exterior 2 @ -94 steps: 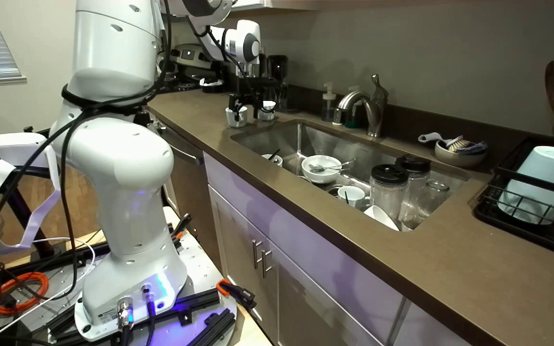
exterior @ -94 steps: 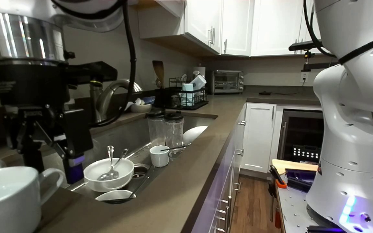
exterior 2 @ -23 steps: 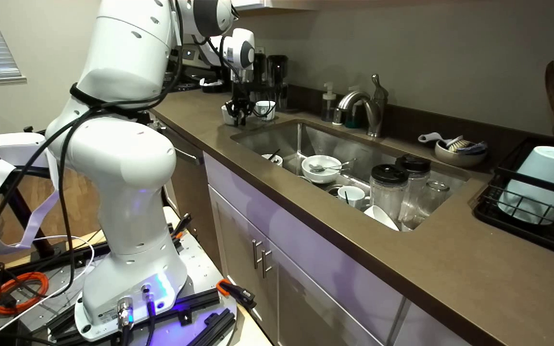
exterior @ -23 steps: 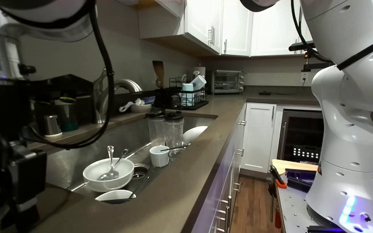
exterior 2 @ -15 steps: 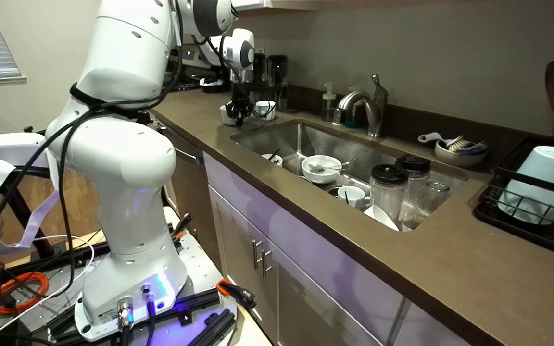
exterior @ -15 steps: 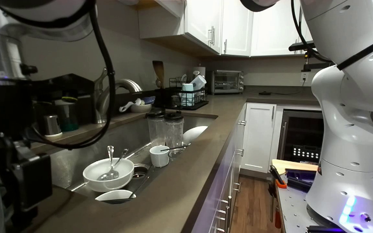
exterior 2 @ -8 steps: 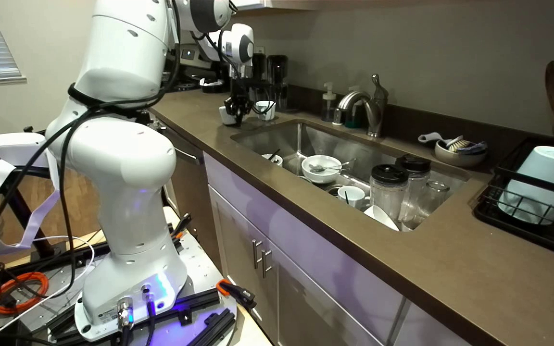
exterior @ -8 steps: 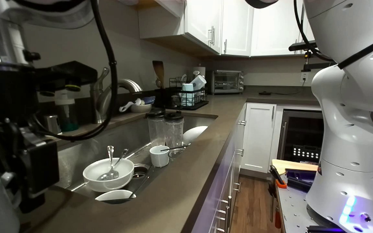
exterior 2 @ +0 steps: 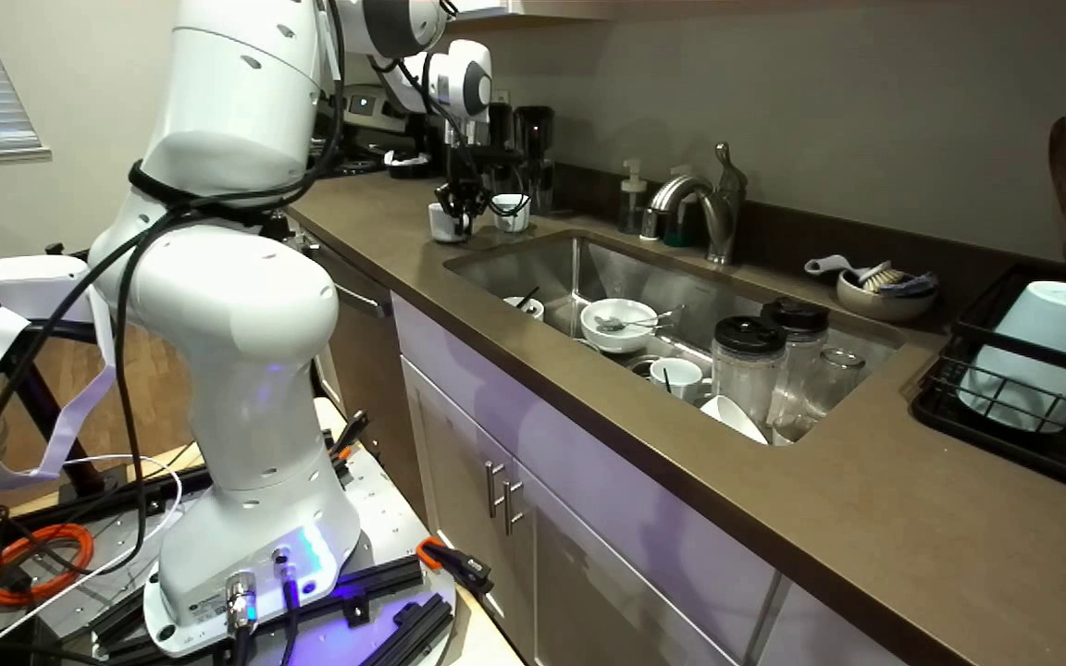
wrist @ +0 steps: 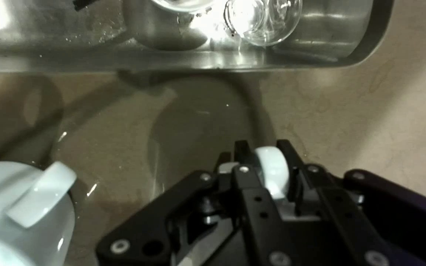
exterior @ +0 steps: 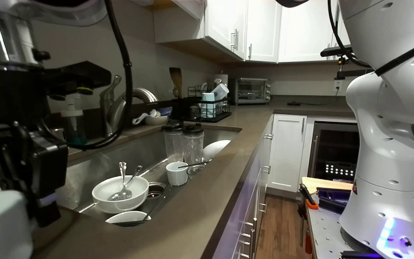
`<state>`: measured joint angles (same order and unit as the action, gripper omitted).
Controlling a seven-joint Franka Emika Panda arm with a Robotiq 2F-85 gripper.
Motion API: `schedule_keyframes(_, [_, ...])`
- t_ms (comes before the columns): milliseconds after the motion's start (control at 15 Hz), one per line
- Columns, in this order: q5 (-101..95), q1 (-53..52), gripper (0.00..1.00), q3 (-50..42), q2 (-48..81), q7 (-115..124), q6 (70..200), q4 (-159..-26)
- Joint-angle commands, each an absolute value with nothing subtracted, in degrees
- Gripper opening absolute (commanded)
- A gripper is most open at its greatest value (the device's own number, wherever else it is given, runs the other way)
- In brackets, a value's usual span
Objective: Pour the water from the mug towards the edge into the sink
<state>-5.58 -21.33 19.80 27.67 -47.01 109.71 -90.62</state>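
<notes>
Currently, the gripper (wrist: 263, 146) is pinched narrow on the handle (wrist: 273, 171) of the white mug (exterior: 2, 223); in the wrist view the pale loop lies between its two black fingers (wrist: 288, 153); in an exterior view the mug is roughly upright off the end of the sink (exterior 2: 635, 273), nearer the front edge of the table (exterior 2: 885, 499) than the matching mug (exterior 2: 514, 225) just beside it; whether its base touches the table I cannot tell, and its inside is hidden; the sink holds a white bowl (exterior: 122, 207) with spoons (exterior: 122, 195) in it, a small white cup (exterior: 177, 174) and two clear jars (exterior: 193, 147) with black lids; a metal tap (exterior 2: 723, 217) rises behind it, with a soap bottle (exterior 2: 632, 199) near; a black rack (exterior 2: 996, 446) stands at the sink's opposite end, a pale blue tumbler (exterior 2: 1056, 314) upside down in it; as for writing, the faint printing on the arm's base (exterior 2: 255, 518) is too small to read, and the pale mark on an orange-tipped black clamp (exterior 2: 470, 566) just as small; a light strip (exterior 2: 316, 546) glows blue on that base; in both exterior views the black cable (exterior: 128, 79) hangs in a loop beside the gripper.
</notes>
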Motion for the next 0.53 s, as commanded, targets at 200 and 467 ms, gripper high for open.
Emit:
schedule_keyframes(200, [-5.38,-19.74,0.59,19.90,27.00,-48.31,108.57,-91.24])
schedule_keyframes(467, [-5.31,-19.49,0.78,19.85,26.92,-48.39,109.01,-91.22])
